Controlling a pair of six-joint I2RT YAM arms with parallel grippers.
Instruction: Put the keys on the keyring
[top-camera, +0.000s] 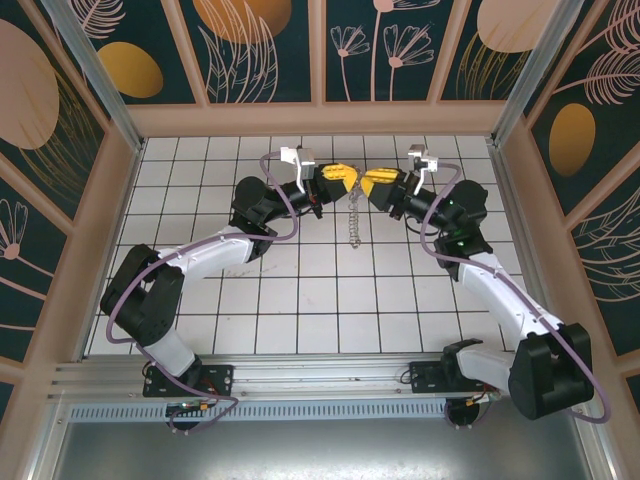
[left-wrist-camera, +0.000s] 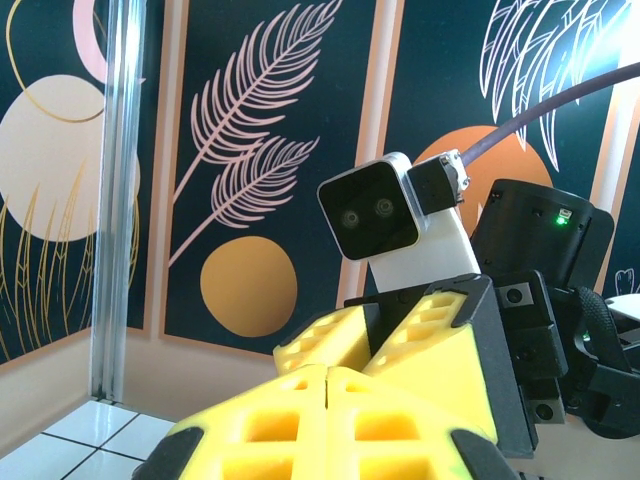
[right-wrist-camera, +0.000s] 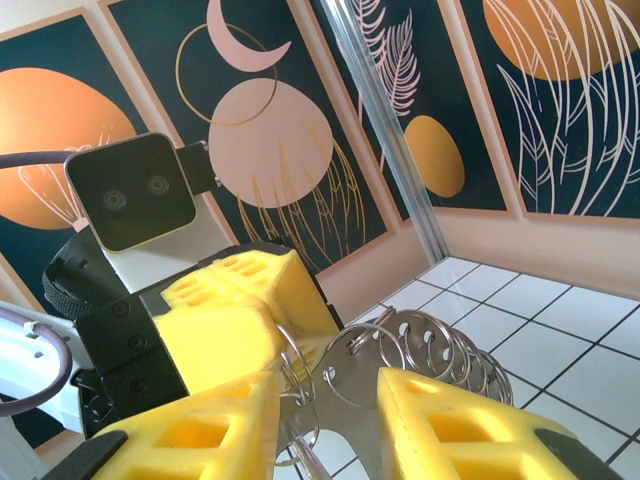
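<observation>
Above the far-middle of the tiled table (top-camera: 300, 300), my left gripper (top-camera: 345, 184) is clamped fully shut, apparently on one ring of the keyring (top-camera: 352, 225). The right gripper (right-wrist-camera: 330, 420) has its jaws part-open around the split rings (right-wrist-camera: 430, 345); I cannot tell whether they bite. The chain (top-camera: 352, 232) hangs slack, long axis straight down. It looks light, limp and slippery, so I judge a stiff ring the best place to pinch.
</observation>
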